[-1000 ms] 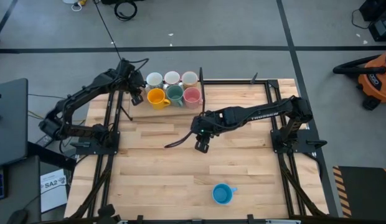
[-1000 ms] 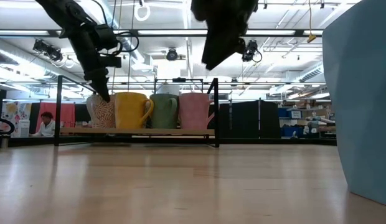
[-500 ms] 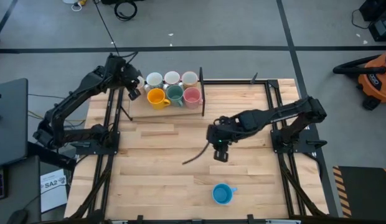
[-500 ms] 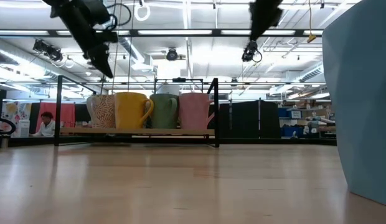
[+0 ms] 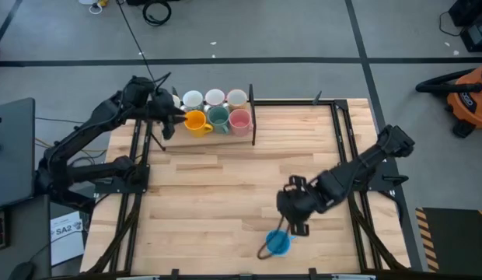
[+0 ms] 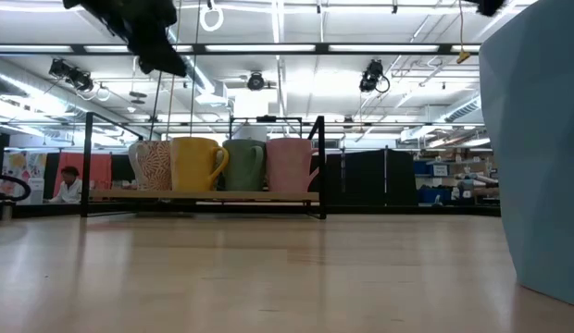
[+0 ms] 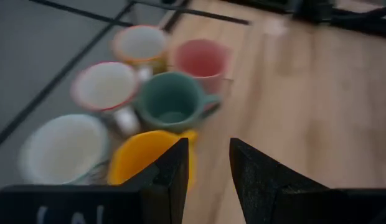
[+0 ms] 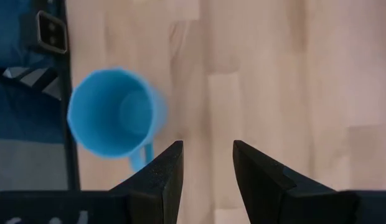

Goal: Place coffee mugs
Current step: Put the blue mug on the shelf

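The blue mug (image 5: 277,243) stands upright and alone near the tabletop's (image 5: 225,194) near edge, a little right of the middle, its mouth open upward and nothing in it. In the right wrist view the same mug (image 8: 115,112) shows its handle pointing toward the camera side. The other mugs stand grouped at the far edge, left of the middle, in two rows inside a low black frame (image 5: 252,117): orange mug (image 5: 196,121), green mug (image 5: 218,118) and pink mug (image 5: 239,120) in the nearer row, four pale mugs (image 5: 214,98) behind them. The low view shows that group (image 6: 222,165) seated side by side on a thin board, with room not obvious beside the pink one

The step in hand looks like the fetch of the last mug: the right gripper (image 5: 297,225) hangs just beside the blue mug, toward the far side and slightly right of it, not touching. Its fingers (image 8: 162,177) are parted and empty, with bare wood showing between them. The next move calls for shifting sideways until the mug's wall or handle sits between the fingers, then lowering and closing; the mug sits close to the near edge, so a nudge could push it off. The right arm stretches from its base at the right edge diagonally toward the near edge, wrist bent down

The left gripper (image 5: 165,124) is moving over the far left corner, just left of the orange mug, its fingers (image 7: 174,174) parted and holding nothing
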